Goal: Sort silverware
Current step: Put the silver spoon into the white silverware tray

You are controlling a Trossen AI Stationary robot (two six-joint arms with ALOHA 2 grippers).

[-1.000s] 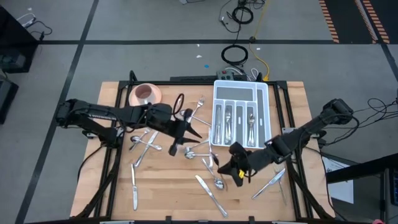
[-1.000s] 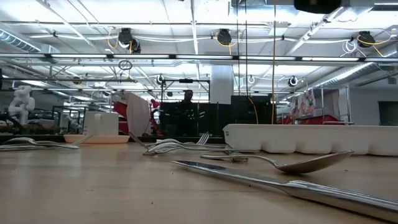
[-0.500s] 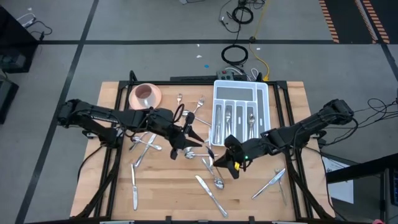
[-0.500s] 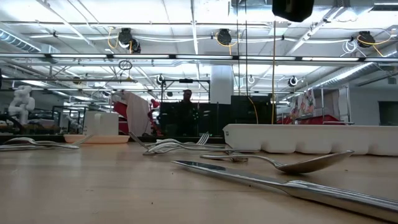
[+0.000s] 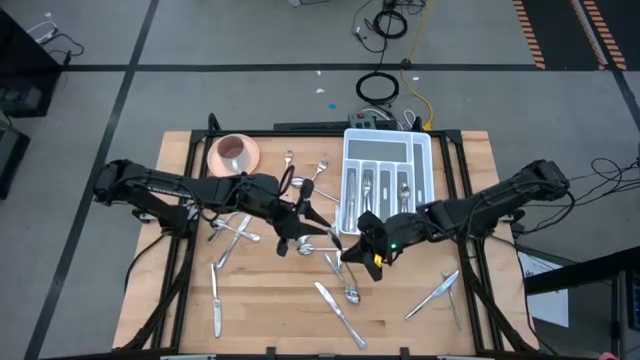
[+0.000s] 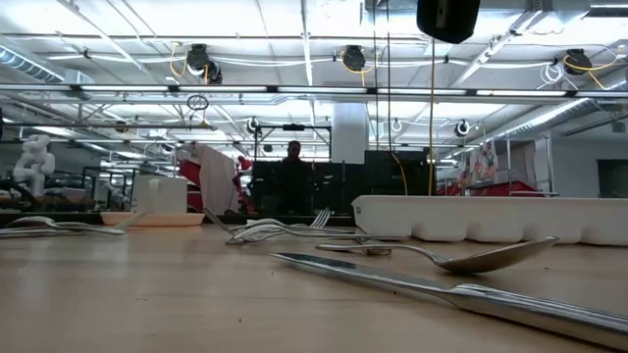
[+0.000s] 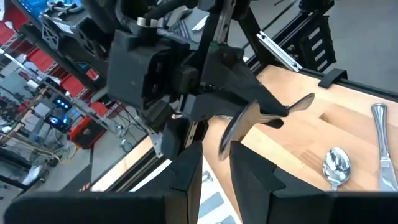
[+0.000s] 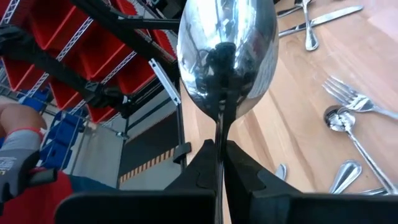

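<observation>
The silverware lies scattered over the wooden table [image 5: 270,300]: knives [image 5: 338,312], spoons [image 5: 232,228] and forks [image 5: 322,165], with more in the white tray [image 5: 388,134]. At mid-table my right gripper [image 5: 352,256] is shut on one spoon [image 8: 227,56], held above the table. My left gripper [image 5: 318,222] faces it, open. In the left wrist view its two fingers [image 7: 186,174] stand on either side of that spoon's bowl end [image 7: 231,134]; I cannot tell whether they touch it. My right gripper pinches the spoon's handle just below the bowl [image 8: 219,134] between its two fingers. It comes from the table's right side. The spoon is lifted clear, its bowl standing out past the fingertips and its handle end [image 7: 306,101] sticking out the other way.
A mug on a pink plate [image 5: 233,152] sits at the far left corner. Loose pieces lie near the right edge [image 5: 435,295] and near the left front [image 5: 215,305]. In the low view a knife [image 6: 442,289] and a spoon [image 6: 471,259] lie close to the camera.
My right gripper has carried the spoon toward the far edge and a little toward the table's left, closing on my left gripper. My left gripper has shifted slightly toward the right gripper. The pieces lying on the table have stayed put.
</observation>
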